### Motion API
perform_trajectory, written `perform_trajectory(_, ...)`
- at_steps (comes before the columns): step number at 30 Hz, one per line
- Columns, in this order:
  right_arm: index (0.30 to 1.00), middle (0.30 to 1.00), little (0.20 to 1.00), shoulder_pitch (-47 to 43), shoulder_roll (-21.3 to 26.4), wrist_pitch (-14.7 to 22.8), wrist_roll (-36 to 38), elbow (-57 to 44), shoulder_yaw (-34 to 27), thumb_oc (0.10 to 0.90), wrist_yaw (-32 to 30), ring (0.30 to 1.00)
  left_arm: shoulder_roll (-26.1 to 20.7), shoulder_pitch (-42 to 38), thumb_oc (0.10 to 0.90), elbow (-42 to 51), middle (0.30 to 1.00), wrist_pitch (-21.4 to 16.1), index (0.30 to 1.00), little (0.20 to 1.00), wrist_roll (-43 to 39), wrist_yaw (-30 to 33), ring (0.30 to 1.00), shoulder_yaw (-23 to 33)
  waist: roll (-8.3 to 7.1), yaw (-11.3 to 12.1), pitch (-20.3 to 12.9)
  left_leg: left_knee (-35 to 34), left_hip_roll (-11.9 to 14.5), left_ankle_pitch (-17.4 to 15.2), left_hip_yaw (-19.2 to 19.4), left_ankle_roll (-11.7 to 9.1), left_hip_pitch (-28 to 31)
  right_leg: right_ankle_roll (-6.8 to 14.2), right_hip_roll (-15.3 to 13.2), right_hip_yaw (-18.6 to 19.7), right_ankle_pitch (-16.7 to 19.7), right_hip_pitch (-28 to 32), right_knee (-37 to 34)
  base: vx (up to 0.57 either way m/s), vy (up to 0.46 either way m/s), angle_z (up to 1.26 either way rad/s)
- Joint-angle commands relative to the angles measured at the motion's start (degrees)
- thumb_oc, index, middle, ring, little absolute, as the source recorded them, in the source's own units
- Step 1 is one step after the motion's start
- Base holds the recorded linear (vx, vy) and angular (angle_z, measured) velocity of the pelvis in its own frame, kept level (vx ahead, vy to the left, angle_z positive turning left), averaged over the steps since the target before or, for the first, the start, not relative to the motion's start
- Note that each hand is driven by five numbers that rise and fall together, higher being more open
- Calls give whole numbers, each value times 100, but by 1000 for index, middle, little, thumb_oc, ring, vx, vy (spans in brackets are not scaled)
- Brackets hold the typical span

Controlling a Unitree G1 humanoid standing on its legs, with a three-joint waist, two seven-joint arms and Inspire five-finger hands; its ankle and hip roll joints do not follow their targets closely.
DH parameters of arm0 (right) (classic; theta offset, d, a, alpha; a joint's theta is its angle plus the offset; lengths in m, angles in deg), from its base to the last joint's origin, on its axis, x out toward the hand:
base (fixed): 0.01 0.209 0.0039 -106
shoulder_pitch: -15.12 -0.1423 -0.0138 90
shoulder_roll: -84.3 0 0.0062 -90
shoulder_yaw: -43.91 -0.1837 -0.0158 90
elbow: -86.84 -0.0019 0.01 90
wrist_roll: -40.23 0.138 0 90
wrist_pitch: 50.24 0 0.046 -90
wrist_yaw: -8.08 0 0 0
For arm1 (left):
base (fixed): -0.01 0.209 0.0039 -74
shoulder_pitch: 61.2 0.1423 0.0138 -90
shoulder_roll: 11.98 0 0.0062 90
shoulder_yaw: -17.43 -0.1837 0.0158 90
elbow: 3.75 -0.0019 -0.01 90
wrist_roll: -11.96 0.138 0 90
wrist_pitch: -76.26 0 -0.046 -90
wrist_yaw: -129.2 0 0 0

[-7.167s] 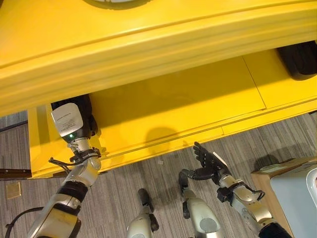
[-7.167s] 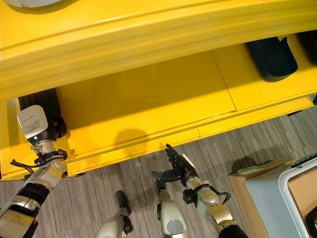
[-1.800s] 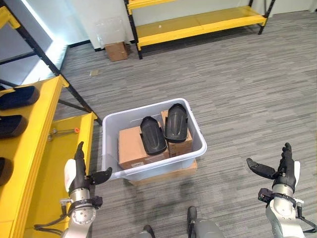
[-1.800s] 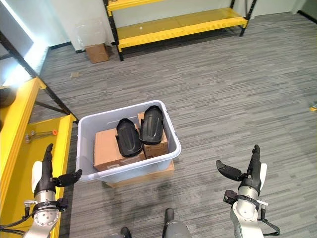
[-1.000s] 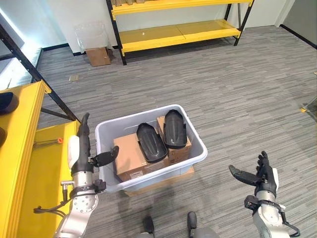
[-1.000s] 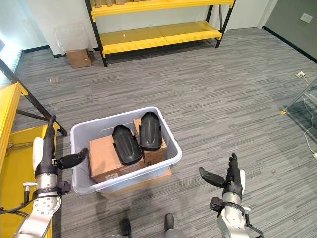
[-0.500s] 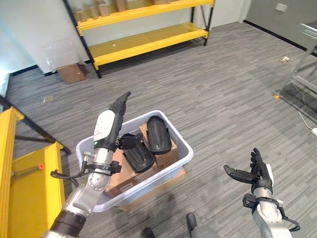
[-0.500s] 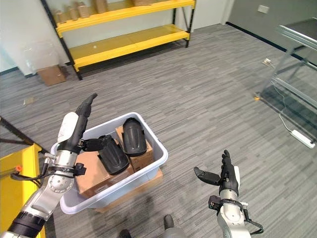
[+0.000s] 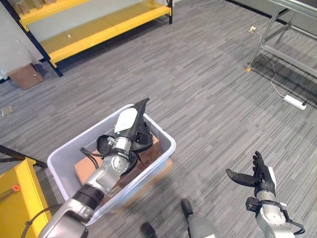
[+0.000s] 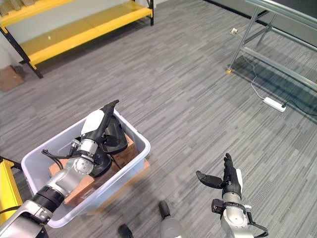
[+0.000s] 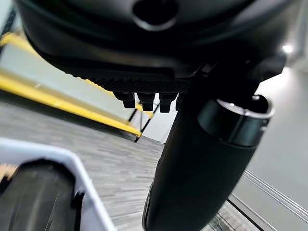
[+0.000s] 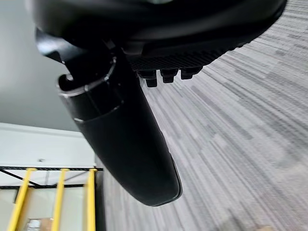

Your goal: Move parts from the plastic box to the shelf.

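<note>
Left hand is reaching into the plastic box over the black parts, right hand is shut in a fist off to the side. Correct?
Not quite: the right hand is open, with fingers straight and thumb spread, held over the floor away from the box, as the left eye view shows. The rest holds: the left hand reaches into the plastic box over the black parts.

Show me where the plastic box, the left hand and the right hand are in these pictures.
plastic box (image 9: 167,142): left eye view, on its far rim corner.
left hand (image 9: 130,124): left eye view, on the hand's back, over the box.
right hand (image 10: 232,184): right eye view, on the palm.
</note>
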Motion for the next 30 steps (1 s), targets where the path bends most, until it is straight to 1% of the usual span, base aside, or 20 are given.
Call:
perform_trajectory(1, 1000, 1000, 1000, -618, 313, 644, -39, -296, -93, 900, -313, 1000, -129, -980, 900, -299, 1000, -127, 1000, 1000, -157, 836, 1000, 537, -198, 148, 190, 82, 345, -298, -117, -186, 8, 281, -116, -22, -792, -145, 755, -158, -14, -6)
perform_trajectory(2, 1000, 1000, 1000, -649, 311, 652, -41, -308, -61, 900, -357, 1000, -137, -1027, 900, -376, 1000, -131, 1000, 1000, -159, 936, 1000, 529, -207, 149, 247, 91, 345, -289, -117, -181, -39, 273, -109, -24, -796, -194, 775, -89, -8, -2)
perform_trajectory(5, 1000, 1000, 1000, -658, 309, 651, -41, -306, -56, 900, -364, 1000, -140, -1039, 900, -392, 1000, -132, 1000, 1000, -164, 957, 1000, 525, -209, 148, 253, 96, 346, -289, -118, -180, -53, 272, -108, -24, -798, -207, 782, -26, -3, 0)
perform_trajectory(6, 1000, 1000, 1000, -673, 306, 651, -24, -322, -23, 900, -405, 1000, -143, -1067, 900, -435, 1000, -118, 1000, 1000, -171, 1087, 1000, 533, -224, 153, 314, 97, 342, -278, -119, -179, -90, 263, -103, -27, -791, -246, 789, -159, -32, -3)
perform_trajectory(7, 1000, 1000, 1000, -676, 264, 730, 26, -318, 22, 900, -517, 1000, -166, -1075, 900, -515, 1000, -198, 1000, 1000, -75, 1716, 1000, 649, -268, 191, 469, 78, 335, -250, -142, -168, -200, 246, -90, -41, -782, -369, 805, -205, -55, -2)
perform_trajectory(9, 1000, 1000, 1000, -592, 200, 860, 63, -316, 3, 900, -607, 1000, -183, -902, 900, -356, 1000, -275, 1000, 1000, -81, 2243, 1000, 912, -287, 248, 547, 62, 331, -235, -188, -157, -258, 242, -103, -87, -778, -414, 808, -157, -69, 12)
perform_trajectory(10, 1000, 1000, 1000, -507, 127, 956, 63, -327, -25, 900, -706, 1000, -72, -568, 900, -136, 1000, -533, 1000, 1000, -511, 2579, 1000, 1283, -297, 350, 599, 57, 341, -227, -235, -157, -290, 244, -130, -155, -791, -413, 818, -88, -64, 15)
perform_trajectory(11, 1000, 1000, 1000, -471, 85, 955, 66, -346, -42, 900, -746, 1000, 28, -285, 900, 50, 1000, -586, 1000, 1000, -294, 2533, 1000, 1542, -295, 424, 624, 66, 343, -213, -275, -157, -320, 236, -132, -208, -827, -402, 864, -71, -54, 4)
perform_trajectory(12, 1000, 1000, 1000, -449, 67, 953, 61, -359, -62, 900, -750, 1000, 72, -136, 900, 161, 1000, -504, 1000, 1000, -237, 2416, 1000, 1617, -298, 467, 649, 92, 348, -203, -297, -163, -352, 227, -136, -248, -845, -403, 900, -36, -28, 12)
perform_trajectory(14, 1000, 1000, 1000, -449, 51, 974, 41, -385, -30, 900, -842, 1000, 170, 113, 900, 292, 1000, -319, 1000, 1000, -52, 2202, 1000, 1608, -306, 547, 714, 131, 349, -186, -360, -167, -423, 194, -138, -326, -882, -423, 962, -44, -18, 27)
perform_trajectory(15, 1000, 1000, 1000, -458, 48, 1017, 32, -378, -20, 900, -880, 1000, 181, 143, 900, 288, 1000, -314, 1000, 1000, -9, 2194, 1000, 1582, -310, 565, 732, 132, 351, -183, -369, -166, -434, 191, -138, -336, -886, -425, 964, -40, -9, 23)
perform_trajectory(17, 1000, 1000, 1000, -518, 68, 1057, 49, -343, 4, 900, -912, 1000, 194, 140, 900, 236, 1000, -287, 1000, 1000, 71, 2257, 1000, 1504, -315, 594, 774, 120, 353, -173, -386, -164, -459, 182, -139, -358, -901, -437, 966, -28, 9, 11)
perform_trajectory(20, 1000, 1000, 1000, -588, 79, 1086, 30, -304, 19, 900, -953, 1000, 177, 58, 900, 119, 1000, -248, 1000, 1000, -27, 2321, 1000, 1434, -313, 604, 812, 82, 354, -150, -396, -169, -465, 180, -131, -367, -900, -455, 962, -14, 15, 8)
perform_trajectory(22, 1000, 1000, 1000, -605, 89, 1086, 36, -290, 34, 900, -983, 1000, 143, -8, 900, 5, 1000, -298, 1000, 1000, -124, 2235, 1000, 1404, -318, 605, 839, 67, 354, -145, -394, -169, -475, 185, -125, -371, -897, -479, 963, -7, 10, 2)
perform_trajectory(25, 1000, 1000, 1000, -613, 89, 1074, 32, -288, 38, 900, -1000, 1000, 146, -57, 900, -109, 1000, -237, 1000, 1000, -107, 2096, 1000, 1327, -333, 603, 890, 73, 360, -137, -390, -175, -499, 194, -127, -380, -871, -514, 963, 0, 0, 0)
perform_trajectory(30, 1000, 1000, 1000, -626, 124, 1075, 73, -275, 63, 900, -950, 1000, 126, -145, 900, -274, 1000, -277, 1000, 1000, 239, 1933, 1000, 1075, -359, 573, 990, 92, 371, -135, -346, -175, -540, 214, -146, -364, -822, -575, 946, 0, 0, 0)
